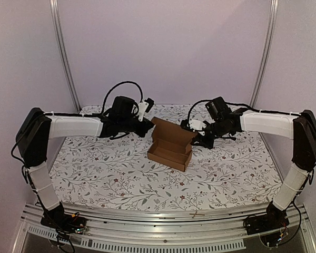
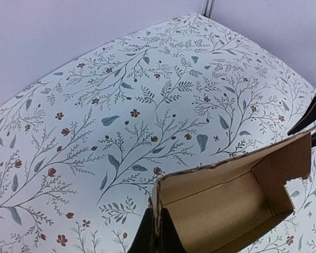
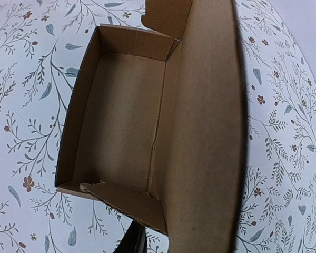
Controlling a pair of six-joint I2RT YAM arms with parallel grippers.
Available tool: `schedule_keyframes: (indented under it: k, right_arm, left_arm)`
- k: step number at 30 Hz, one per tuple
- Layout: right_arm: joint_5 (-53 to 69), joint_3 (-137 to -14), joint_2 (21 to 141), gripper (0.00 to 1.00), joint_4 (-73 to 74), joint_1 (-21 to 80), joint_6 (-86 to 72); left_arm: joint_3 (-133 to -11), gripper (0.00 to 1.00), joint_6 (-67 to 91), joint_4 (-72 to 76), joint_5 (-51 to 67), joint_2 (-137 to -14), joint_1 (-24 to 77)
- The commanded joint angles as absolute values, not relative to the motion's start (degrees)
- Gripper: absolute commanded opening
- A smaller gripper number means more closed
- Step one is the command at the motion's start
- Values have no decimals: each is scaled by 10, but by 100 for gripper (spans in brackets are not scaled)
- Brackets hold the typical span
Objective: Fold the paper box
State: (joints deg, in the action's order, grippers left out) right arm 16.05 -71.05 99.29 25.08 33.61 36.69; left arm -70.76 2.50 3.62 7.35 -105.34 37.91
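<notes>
From above, shows the paper box (image 1: 171,150) on the table (image 1: 95,174) between left gripper (image 1: 149,123) and right gripper (image 1: 196,138), mouth up, lid raised, stretched lengthwise from jaw to jaw. From the left wrist, reveals fingers (image 2: 142,238) pinching a cardboard edge. From the right wrist, looks lengthwise into the tray just ahead; cannot tell those jaws' spread.

At 6 o'clock the left claw (image 2: 157,236) pinches the near end of the raised lid of the paper box (image 2: 221,208), one dark finger on each side. The open brown box lies toward 4 o'clock on the floral-patterned worktop (image 2: 110,110). A black part (image 2: 312,112) pokes in at 3 o'clock, just beyond the box's far end.
</notes>
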Motion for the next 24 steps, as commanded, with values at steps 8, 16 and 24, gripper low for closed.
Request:
schedule_keyframes:
  k: [8,16,24]
  right_arm:
    - [135,-681,963,19,269,369,362]
    - [127,-672,958,20,270,377,367]
    - [121,-677,968,20,271,377,364]
  left_arm:
    - [-647,0,89,57,-15,-1008,454]
    - [-582,6,114,103,-36,-980,470]
    - [-549,30,125,121,-49,-940,469]
